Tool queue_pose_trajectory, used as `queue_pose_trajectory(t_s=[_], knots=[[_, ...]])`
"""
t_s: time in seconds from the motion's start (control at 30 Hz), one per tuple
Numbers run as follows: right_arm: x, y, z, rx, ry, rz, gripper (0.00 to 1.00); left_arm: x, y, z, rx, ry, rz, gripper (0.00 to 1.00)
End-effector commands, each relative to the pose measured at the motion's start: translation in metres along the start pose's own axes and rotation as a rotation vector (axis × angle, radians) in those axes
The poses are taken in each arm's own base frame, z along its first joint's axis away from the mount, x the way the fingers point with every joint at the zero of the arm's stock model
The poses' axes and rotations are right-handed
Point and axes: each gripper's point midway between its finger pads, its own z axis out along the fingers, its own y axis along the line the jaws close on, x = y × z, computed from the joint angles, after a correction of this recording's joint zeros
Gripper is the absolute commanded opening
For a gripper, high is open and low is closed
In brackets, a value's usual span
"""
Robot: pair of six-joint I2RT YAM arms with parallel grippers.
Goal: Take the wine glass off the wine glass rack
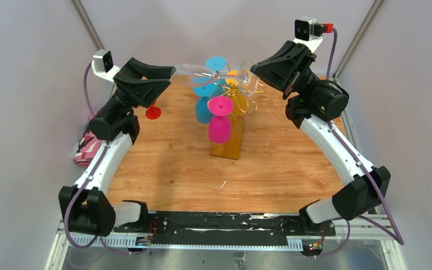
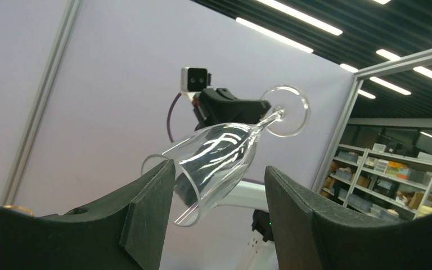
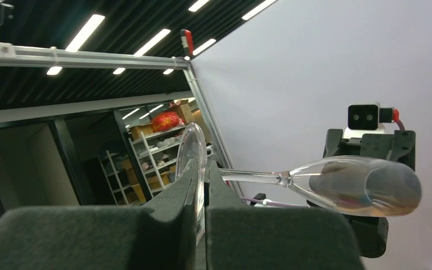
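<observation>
A clear wine glass [image 1: 202, 71] lies level in the air between my two grippers, above the back of the table. My right gripper [image 1: 254, 72] is shut on its round foot [image 3: 194, 149], with the stem and bowl [image 3: 360, 185] pointing away. My left gripper [image 2: 219, 194] is open with the bowl's rim [image 2: 214, 157] between its jaws, close to the left finger [image 2: 146, 214]. The wine glass rack [image 1: 241, 90], gold wire on an amber base [image 1: 228, 145], stands below the glass. It holds cyan, blue and magenta glasses [image 1: 220, 121].
A red glass [image 1: 153, 111] stands on the wooden table [image 1: 169, 169] by the left arm. A pink striped cloth [image 1: 87, 149] lies off the table's left edge. Cage posts and walls stand close behind both arms.
</observation>
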Motion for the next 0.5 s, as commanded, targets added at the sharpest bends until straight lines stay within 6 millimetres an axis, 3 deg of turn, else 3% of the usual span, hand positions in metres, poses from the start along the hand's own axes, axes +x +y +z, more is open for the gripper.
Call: queue_pose_trajectory(t_s=[0.0, 0.37, 0.43, 0.47], knots=[[0.003, -0.024, -0.01, -0.031, -0.048, 0.021, 0.0, 0.017, -0.083, 0.001, 0.189, 0.079, 0.112, 0.63], [0.022, -0.012, -0.004, -0.112, -0.004, 0.011, 0.0, 0.015, -0.09, -0.002, 0.191, 0.05, 0.07, 0.61], [0.023, -0.018, -0.005, -0.104, -0.005, 0.021, 0.0, 0.014, -0.095, -0.001, 0.199, 0.046, 0.075, 0.54], [0.023, -0.02, -0.006, -0.098, -0.008, 0.027, 0.0, 0.014, -0.097, -0.001, 0.204, 0.048, 0.076, 0.44]])
